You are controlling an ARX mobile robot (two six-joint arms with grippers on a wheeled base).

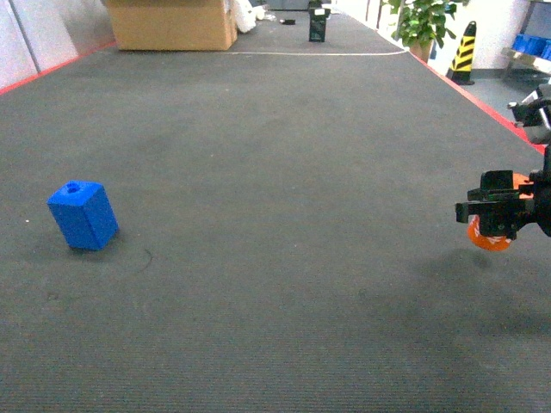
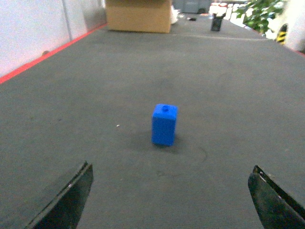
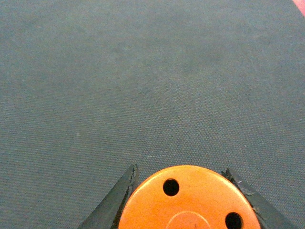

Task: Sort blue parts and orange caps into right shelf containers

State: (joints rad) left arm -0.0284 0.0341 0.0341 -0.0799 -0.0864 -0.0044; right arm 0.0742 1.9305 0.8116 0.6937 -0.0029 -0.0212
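Right claw [image 1: 492,225] grips the light, rigid orange cap [image 3: 189,200] by its sides; left claw [image 2: 169,198] gapes, blue block [image 2: 164,124] straight ahead

Dark grey carpet floor [image 1: 284,172], red-edged; cardboard box [image 1: 172,23] at far edge, potted plant [image 1: 422,21], perhaps striped cone [image 1: 464,53].

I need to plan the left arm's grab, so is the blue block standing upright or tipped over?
Upright. The blue block stands on the grey floor with its round hole facing up, clear in both the head and left wrist views.
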